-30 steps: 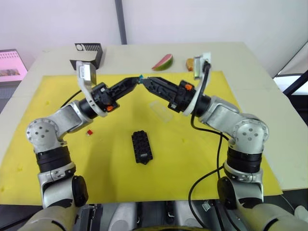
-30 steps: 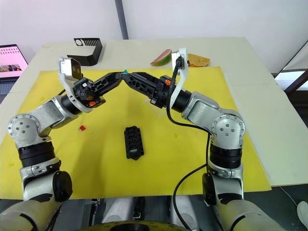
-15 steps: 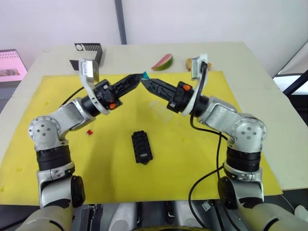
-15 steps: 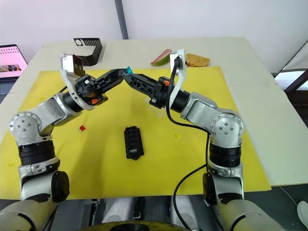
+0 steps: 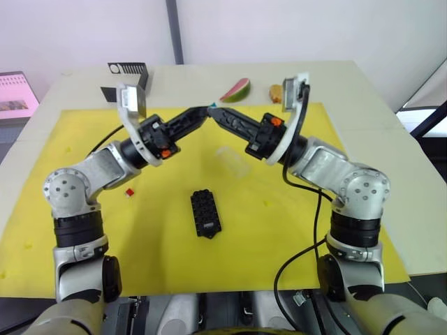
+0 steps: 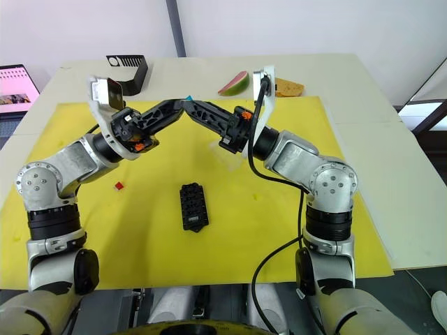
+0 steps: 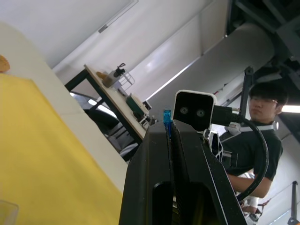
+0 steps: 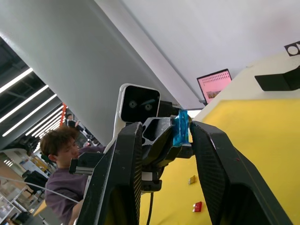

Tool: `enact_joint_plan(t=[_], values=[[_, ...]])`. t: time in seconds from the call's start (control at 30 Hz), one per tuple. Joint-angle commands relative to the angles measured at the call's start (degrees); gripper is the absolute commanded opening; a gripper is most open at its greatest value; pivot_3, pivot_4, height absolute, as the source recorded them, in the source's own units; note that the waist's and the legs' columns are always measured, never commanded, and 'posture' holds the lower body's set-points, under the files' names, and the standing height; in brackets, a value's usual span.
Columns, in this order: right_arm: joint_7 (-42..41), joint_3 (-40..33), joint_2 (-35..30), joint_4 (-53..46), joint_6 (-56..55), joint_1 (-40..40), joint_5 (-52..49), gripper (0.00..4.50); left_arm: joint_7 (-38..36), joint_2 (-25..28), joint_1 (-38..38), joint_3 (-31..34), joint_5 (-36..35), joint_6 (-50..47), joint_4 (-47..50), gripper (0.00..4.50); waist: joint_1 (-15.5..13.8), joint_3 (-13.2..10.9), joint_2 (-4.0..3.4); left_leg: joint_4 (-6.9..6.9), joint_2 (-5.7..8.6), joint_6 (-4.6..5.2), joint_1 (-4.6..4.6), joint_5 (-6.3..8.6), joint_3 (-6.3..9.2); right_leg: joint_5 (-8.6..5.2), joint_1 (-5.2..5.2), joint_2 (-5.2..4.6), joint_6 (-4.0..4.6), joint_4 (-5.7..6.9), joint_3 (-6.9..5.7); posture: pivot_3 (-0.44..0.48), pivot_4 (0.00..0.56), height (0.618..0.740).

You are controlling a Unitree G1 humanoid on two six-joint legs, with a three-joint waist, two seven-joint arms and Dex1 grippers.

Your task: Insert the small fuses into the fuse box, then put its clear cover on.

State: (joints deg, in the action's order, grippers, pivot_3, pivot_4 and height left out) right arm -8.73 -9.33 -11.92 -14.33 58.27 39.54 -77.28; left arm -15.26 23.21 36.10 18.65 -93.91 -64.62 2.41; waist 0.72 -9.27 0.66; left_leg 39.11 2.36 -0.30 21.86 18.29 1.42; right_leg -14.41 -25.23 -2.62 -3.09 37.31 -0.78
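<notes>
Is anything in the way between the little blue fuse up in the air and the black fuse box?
Nothing visible blocks it. The left pincer holds the blue fuse above the yellow mat, and the fuse box lies uncovered below.

Blue fuse (image 8: pixel 180 128) between parted right end effector (image 8: pixel 165 140) fingers

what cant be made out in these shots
- Fuse box slots: too small in the head views to tell filled from empty.
- Clear cover: a faint outline on the yellow mat; its edges are hard to trace.
- Blue fuse: pinched in the left gripper, whose fingers hide its lower part; markings unreadable.
- Right gripper: open around the fuse; contact unclear.
- Red fuse: a speck, orientation unreadable.
</notes>
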Motion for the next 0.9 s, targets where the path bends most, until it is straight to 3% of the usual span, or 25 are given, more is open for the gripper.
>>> enact_joint_plan(t=[0.03, 0.13, 0.17, 0.2, 0.23, 0.27, 0.5, 0.6, 0.8, 0.83, 0.9], values=[[0.1, -0.4, -0.4, -0.9, -1.0, 1.1, -1.6, 1.69, -1.0, 0.8, 0.1, -0.2, -1.3, 1.0, 1.4, 0.0, 0.0, 0.0, 0.0, 0.0, 0.0, 0.0, 0.0, 0.0, 0.0, 0.0, 0.0, 0.0, 0.0, 0.0, 0.0, 0.0, 0.15, 0.74], [0.2, -0.4, -0.7, -1.0, -1.0, 0.9, -1.9, 1.69, -1.2, 0.9, -0.1, -0.3, -1.3, 1.2, 1.5, 0.0, 0.0, 0.0, 0.0, 0.0, 0.0, 0.01, 0.01, 0.0, 0.0, 0.0, 0.0, 0.0, 0.0, -0.01, 0.0, 0.0, 0.15, 0.74], [0.2, -0.4, -0.8, -1.0, -1.0, 0.8, -1.9, 1.17, -1.3, 1.0, -0.1, -0.3, -1.2, 1.2, 1.5, 0.0, 0.0, 0.0, 0.0, 0.0, 0.0, 0.01, 0.01, 0.0, 0.0, 0.0, 0.0, 0.0, 0.0, -0.01, 0.0, 0.0, 0.15, 0.74], [0.3, -0.3, -0.8, -1.0, -1.0, 0.8, -1.9, 0.93, -1.4, 0.9, -0.2, -0.4, -1.2, 1.2, 1.6, 0.0, 0.0, 0.0, 0.0, 0.0, 0.0, 0.01, 0.01, 0.0, 0.0, 0.0, 0.0, 0.0, 0.0, -0.01, 0.0, 0.0, 0.15, 0.74], [0.4, -0.3, -0.9, -1.1, -1.0, 0.8, -2.0, 0.29, -1.5, 0.9, -0.3, -0.5, -1.1, 1.2, 1.6, 0.0, 0.0, 0.0, 0.0, 0.0, 0.0, 0.01, 0.01, 0.0, 0.0, 0.0, 0.0, 0.0, 0.0, -0.01, 0.0, 0.0, 0.15, 0.74], [0.5, -0.3, -0.9, -1.1, -1.0, 0.8, -2.2, 0.03, -1.6, 0.9, -0.4, -0.6, -1.1, 1.2, 1.7, 0.0, 0.0, 0.0, 0.0, 0.0, 0.0, 0.01, 0.02, 0.0, 0.0, 0.0, 0.0, 0.0, 0.0, -0.01, 0.0, 0.0, 0.15, 0.74], [1.5, -0.6, -0.6, -1.7, -1.3, 0.7, -4.7, 0.03, -2.4, 1.7, -0.7, -0.9, -0.7, 0.6, 0.8, 0.0, 0.0, 0.0, 0.0, 0.0, 0.0, 0.01, 0.02, 0.0, 0.0, 0.0, 0.0, 0.0, 0.0, -0.02, 0.0, 0.0, 0.15, 0.74], [2.1, -0.8, -0.7, -1.7, -1.4, 0.7, -6.1, 0.0, -4.2, 3.8, -0.9, -0.8, -1.5, -0.9, -0.1, 1.04, 0.0, 0.0, 0.0, 0.0, 0.0, 0.05, 0.01, 0.03, 0.0, 0.0, 0.0, 0.0, 0.0, -0.02, 0.0, 0.0, 0.15, 0.74], [3.2, -0.5, -2.4, -2.5, -0.7, 0.4, -8.6, 0.0, -13.4, 11.4, -0.9, 0.0, 0.5, -4.1, -2.0, 4.14, 0.1, 0.0, -0.02, -0.01, -0.01, 0.22, 0.03, 0.12, 0.0, 0.0, -0.03, 0.02, 0.01, -0.01, 0.0, 0.0, 0.15, 0.74], [3.3, -0.5, -3.4, -2.9, -0.3, 0.3, -9.1, 0.0, -15.7, 13.1, -1.3, 0.0, 1.7, -4.4, -1.6, 4.46, 0.1, 0.0, -0.02, -0.01, -0.01, 0.22, 0.05, 0.12, 0.0, -0.01, -0.04, 0.02, 0.01, -0.03, 0.0, 0.0, 0.15, 0.74], [3.0, -0.5, -6.1, -3.6, 0.7, 0.3, -10.1, 0.0, -20.4, 16.8, -2.7, -0.4, 5.6, -4.1, 0.0, 4.46, 0.1, 0.0, -0.03, -0.01, -0.01, 0.21, 0.07, 0.12, 0.0, -0.01, -0.04, 0.02, 0.01, -0.07, 0.0, 0.0, 0.15, 0.74]])
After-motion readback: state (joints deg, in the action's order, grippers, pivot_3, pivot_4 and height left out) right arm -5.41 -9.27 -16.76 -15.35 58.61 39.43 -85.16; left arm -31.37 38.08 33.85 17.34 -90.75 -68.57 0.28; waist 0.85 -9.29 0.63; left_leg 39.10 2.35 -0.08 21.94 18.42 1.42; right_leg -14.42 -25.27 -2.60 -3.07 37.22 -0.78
